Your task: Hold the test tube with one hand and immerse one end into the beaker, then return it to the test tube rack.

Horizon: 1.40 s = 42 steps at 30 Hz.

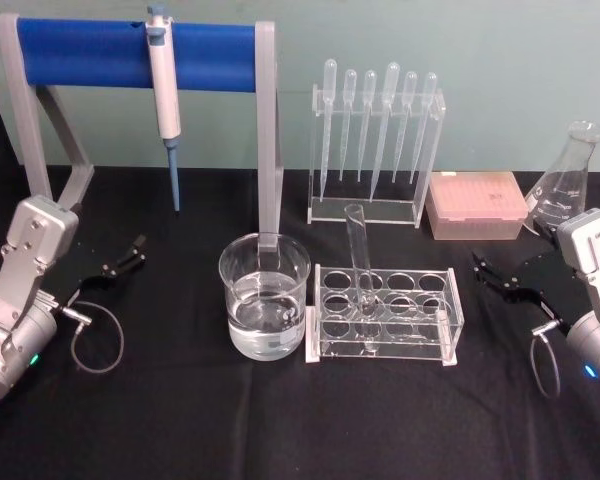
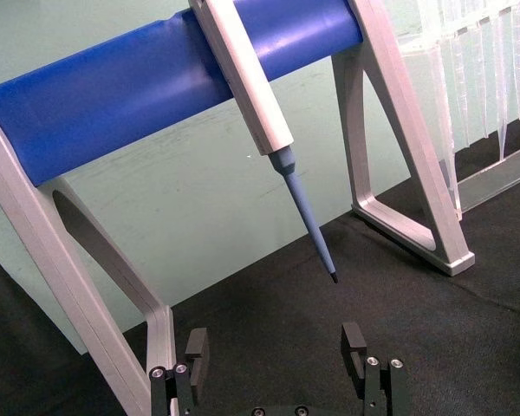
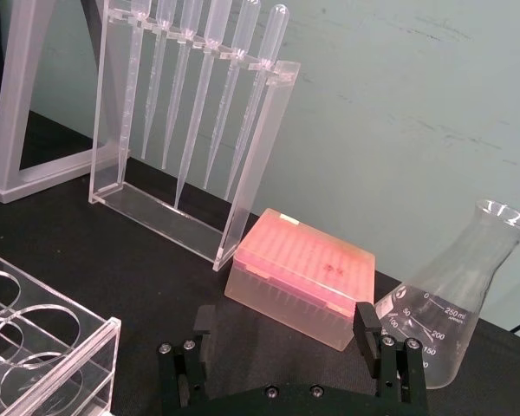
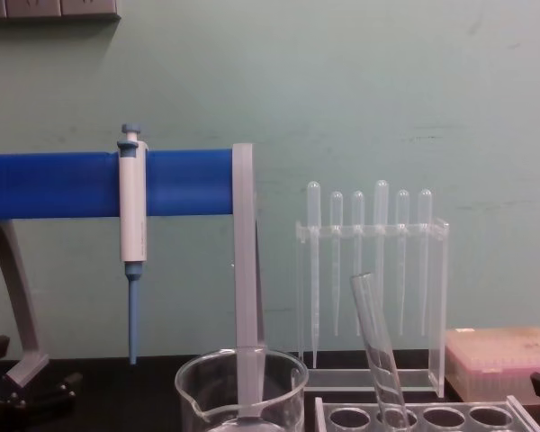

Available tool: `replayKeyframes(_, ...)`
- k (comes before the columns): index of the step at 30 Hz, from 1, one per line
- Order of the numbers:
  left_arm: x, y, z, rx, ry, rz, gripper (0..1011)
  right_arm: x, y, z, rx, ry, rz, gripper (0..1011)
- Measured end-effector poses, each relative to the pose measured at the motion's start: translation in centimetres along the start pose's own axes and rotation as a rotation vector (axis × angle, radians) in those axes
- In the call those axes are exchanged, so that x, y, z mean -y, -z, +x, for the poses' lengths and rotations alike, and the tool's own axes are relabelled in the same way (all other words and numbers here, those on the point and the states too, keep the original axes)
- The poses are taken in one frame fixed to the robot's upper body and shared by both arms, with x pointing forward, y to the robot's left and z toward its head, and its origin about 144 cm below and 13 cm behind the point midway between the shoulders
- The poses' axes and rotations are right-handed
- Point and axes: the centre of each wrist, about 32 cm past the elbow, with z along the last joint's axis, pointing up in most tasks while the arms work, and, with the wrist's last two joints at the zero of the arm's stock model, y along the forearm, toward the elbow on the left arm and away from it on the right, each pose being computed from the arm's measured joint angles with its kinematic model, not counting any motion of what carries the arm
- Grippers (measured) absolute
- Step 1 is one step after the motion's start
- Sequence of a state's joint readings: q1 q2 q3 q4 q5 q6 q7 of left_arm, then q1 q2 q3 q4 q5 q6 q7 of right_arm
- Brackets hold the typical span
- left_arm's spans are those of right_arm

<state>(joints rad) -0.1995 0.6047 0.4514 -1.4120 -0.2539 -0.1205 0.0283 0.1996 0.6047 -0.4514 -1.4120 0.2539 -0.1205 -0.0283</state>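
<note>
Black cloth covers the table [image 1: 180,420] before a pale green wall. Head view: the test tube [image 1: 360,262] leans in the rack [image 1: 450,312], with the beaker [image 1: 264,295] of clear liquid just beside the rack's left end. The left gripper [image 1: 128,255] sits well left of the rack, the right gripper [image 1: 482,270] near its right. Wrist views: both grippers' jaws stand apart, empty; a pink box [image 3: 299,277] and a flask [image 3: 451,321] lie beyond the rack. Chest view: the tube's rim tilts left.

I count one test tube [image 1: 360,258], one beaker [image 1: 264,296], one rack [image 1: 451,300], six plastic pipettes [image 1: 369,130], one pipettor [image 1: 163,92], one flask [image 1: 566,185], one tip box [image 1: 477,206].
</note>
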Motion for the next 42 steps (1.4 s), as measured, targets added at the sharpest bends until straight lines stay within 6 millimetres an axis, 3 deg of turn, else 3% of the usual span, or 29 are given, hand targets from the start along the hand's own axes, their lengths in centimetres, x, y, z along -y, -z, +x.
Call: replayKeyframes(42,0.00,0.00,0.00,0.000,0.000,0.000,1000,0.33,-0.05,0.07,-0.001,0.001,0.002,1002)
